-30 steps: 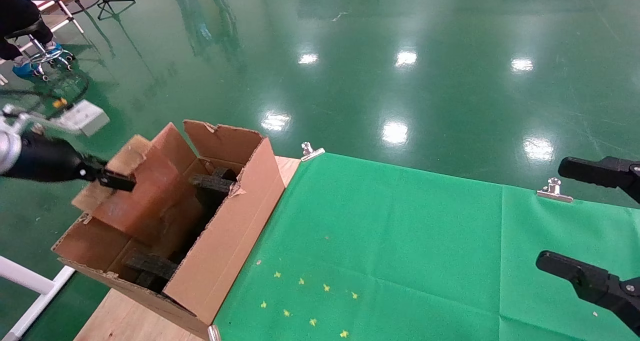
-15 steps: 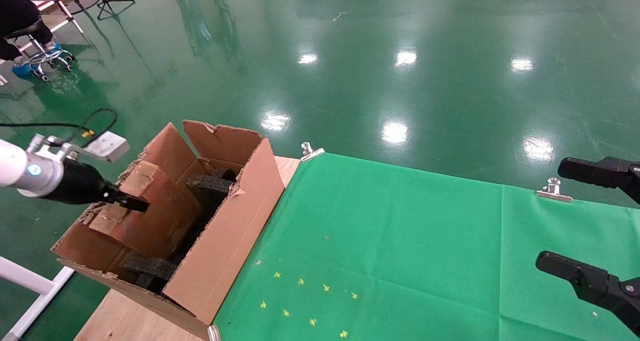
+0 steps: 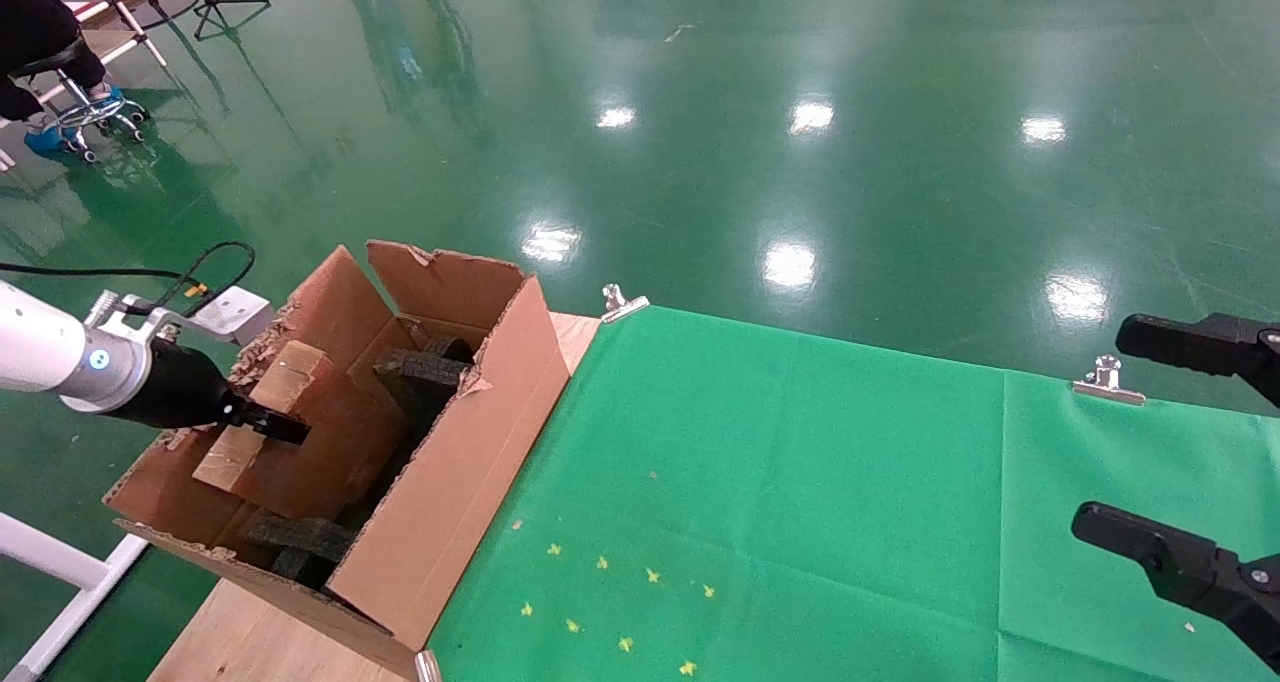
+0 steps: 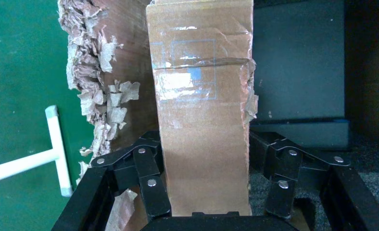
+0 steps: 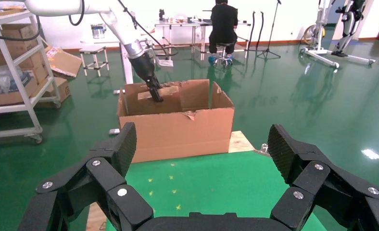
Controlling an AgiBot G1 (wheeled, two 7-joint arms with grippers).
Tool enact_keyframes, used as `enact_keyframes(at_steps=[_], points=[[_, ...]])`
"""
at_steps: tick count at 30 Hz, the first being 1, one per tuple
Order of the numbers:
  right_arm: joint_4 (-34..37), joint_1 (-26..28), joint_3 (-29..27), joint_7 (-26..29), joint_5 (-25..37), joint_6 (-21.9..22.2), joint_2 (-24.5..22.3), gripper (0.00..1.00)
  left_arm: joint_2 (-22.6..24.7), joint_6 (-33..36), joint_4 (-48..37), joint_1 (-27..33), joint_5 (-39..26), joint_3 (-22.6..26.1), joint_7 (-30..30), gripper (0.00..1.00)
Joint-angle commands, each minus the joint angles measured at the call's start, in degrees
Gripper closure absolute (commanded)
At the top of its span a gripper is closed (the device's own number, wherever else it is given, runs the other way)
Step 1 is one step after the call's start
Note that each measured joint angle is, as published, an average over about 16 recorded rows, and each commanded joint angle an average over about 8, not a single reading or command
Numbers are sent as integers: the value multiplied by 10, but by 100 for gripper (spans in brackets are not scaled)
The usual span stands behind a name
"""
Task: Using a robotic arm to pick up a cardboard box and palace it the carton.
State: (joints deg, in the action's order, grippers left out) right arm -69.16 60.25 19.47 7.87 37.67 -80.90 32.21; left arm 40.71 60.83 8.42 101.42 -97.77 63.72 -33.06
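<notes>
The carton point(image 3: 470, 442) stands open at the table's left end, with torn flaps and black foam blocks point(image 3: 420, 367) inside. My left gripper point(image 3: 272, 425), on the white arm, reaches in from the left. It is shut on the cardboard box point(image 3: 330, 442) and holds it tilted inside the carton. In the left wrist view the tape-wrapped box point(image 4: 202, 96) sits between the left gripper's point(image 4: 204, 144) jaws, beside a ragged flap point(image 4: 101, 96) and dark foam point(image 4: 298, 72). My right gripper point(image 3: 1170, 452) is open and idle at the far right; it also shows in its own view point(image 5: 202, 149).
A green cloth point(image 3: 800, 482) covers the table, held by metal clips point(image 3: 622, 303) point(image 3: 1108, 380). Bare wood point(image 3: 250, 642) shows under the carton. A white frame point(image 3: 60, 572) lies below on the left. A seated person point(image 5: 224, 24) and shelves point(image 5: 14, 72) stand further off.
My left gripper has moved right and down with the cardboard box, bringing it from over the carton's left flap to lower inside the carton. The right arm has not moved.
</notes>
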Motion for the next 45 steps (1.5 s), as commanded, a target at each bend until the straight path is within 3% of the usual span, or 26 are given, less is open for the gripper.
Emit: enact_keyframes(at_steps=[1,22,37,45], points=[[0,0,0,0,0,0,0,0,-1,1,2,0,0,0,0,0],[0,0,0,0,0,0,0,0,-7,10,24,16,-4,1,1,0],[0,0,0,0,0,0,0,0,-71,96,209,94,35,-23,-12,0],[0,0,0,0,0,0,0,0,-72,99,218,93,34,-23,-12,0]])
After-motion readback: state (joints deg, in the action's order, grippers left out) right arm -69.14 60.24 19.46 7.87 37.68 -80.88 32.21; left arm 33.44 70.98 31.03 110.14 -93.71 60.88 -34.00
